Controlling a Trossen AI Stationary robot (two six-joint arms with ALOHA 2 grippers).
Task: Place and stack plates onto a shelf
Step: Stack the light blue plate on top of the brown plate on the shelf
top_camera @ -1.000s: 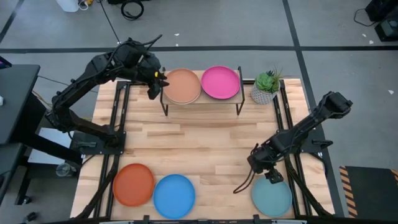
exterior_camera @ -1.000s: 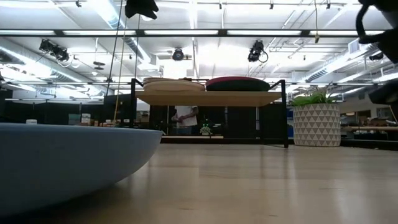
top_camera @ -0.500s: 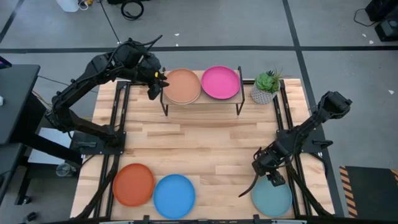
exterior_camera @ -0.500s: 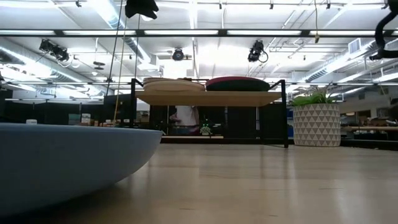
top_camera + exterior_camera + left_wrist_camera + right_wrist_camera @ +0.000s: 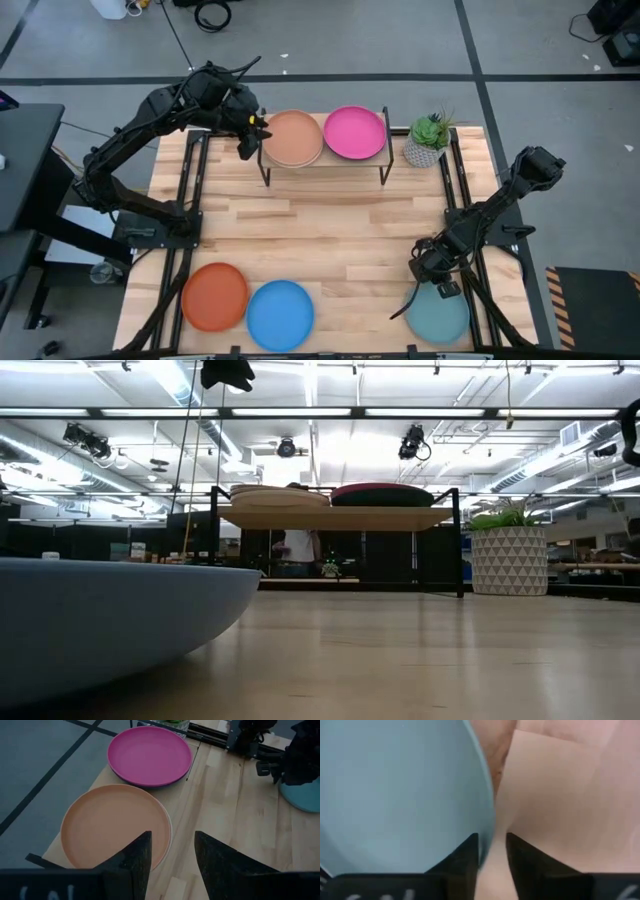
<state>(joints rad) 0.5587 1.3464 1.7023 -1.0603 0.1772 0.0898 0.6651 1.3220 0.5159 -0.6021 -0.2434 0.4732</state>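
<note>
The right gripper (image 5: 441, 280), lower right of the frame, has been sliding down onto the light teal plate (image 5: 438, 317). Its narrowly parted fingers are now straddling the rim, readying a pickup. The left gripper (image 5: 248, 138) is still waiting open beside the shelf (image 5: 325, 162).

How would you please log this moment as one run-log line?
right gripper: open, straddling light teal plate rim | left gripper: open, beside shelf | on shelf: tan plate, pink plate
</note>
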